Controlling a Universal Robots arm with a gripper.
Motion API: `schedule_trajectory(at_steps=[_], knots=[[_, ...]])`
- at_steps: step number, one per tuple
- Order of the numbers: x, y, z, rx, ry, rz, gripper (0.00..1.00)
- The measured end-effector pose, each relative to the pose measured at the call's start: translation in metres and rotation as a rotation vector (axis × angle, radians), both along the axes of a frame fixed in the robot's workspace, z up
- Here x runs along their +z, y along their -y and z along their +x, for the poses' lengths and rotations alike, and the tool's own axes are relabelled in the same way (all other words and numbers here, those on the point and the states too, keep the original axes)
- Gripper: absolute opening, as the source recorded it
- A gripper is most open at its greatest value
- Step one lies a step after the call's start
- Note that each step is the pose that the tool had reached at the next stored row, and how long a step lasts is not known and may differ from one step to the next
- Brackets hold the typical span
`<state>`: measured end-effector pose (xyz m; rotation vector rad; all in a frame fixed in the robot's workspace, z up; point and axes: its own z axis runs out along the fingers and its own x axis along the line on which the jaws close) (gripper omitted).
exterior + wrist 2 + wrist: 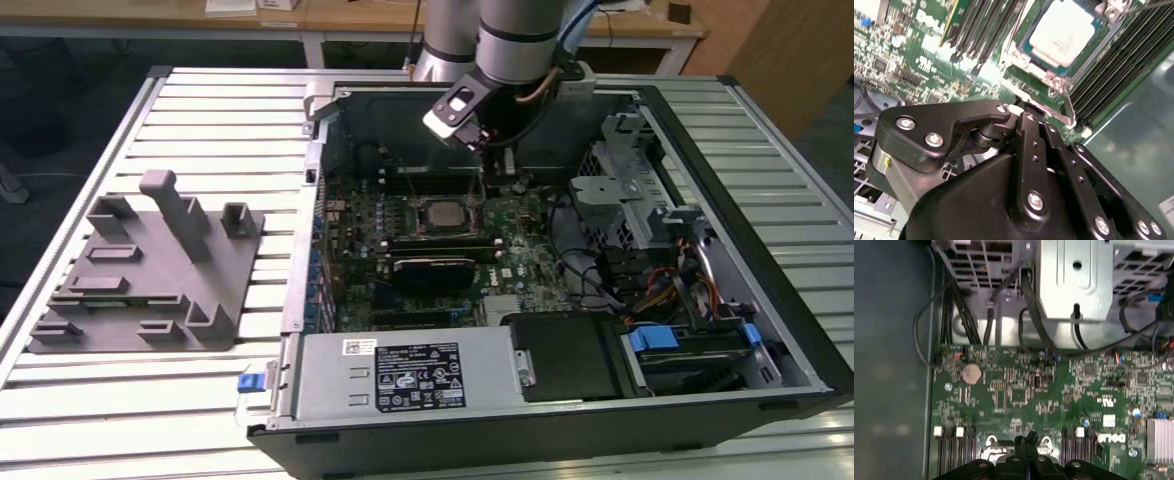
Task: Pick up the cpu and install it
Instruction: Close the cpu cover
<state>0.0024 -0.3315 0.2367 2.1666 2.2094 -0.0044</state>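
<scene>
Lying open on its side on the slatted table (pixel 200 120), the computer case (pixel 534 445) exposes the motherboard (pixel 1019 390) to reach from above. The gripper (pixel 1023 109) hangs just beside the socket frame (pixel 1054 80), fingers pinched together on nothing. The cpu (pixel 1068 31) sits flat inside that frame, apparently already seated.

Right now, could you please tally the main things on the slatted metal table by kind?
Grey plastic fixture block with upright posts: 1
Open black computer case: 1
Shiny silver square cpu in it: 1
Total: 3
</scene>
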Motion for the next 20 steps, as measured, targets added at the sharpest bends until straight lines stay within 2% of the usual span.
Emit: schedule_trajectory(at_steps=[5, 15, 20], knots=[[-0.0016, 0.0, -0.007, 0.0, -0.0006, 0.0, 0.11], [-0.0022, 0.0, -0.009, 0.0, -0.0013, 0.0, 0.11], [-0.0029, 0.0, -0.019, 0.0, -0.0013, 0.0, 0.11]])
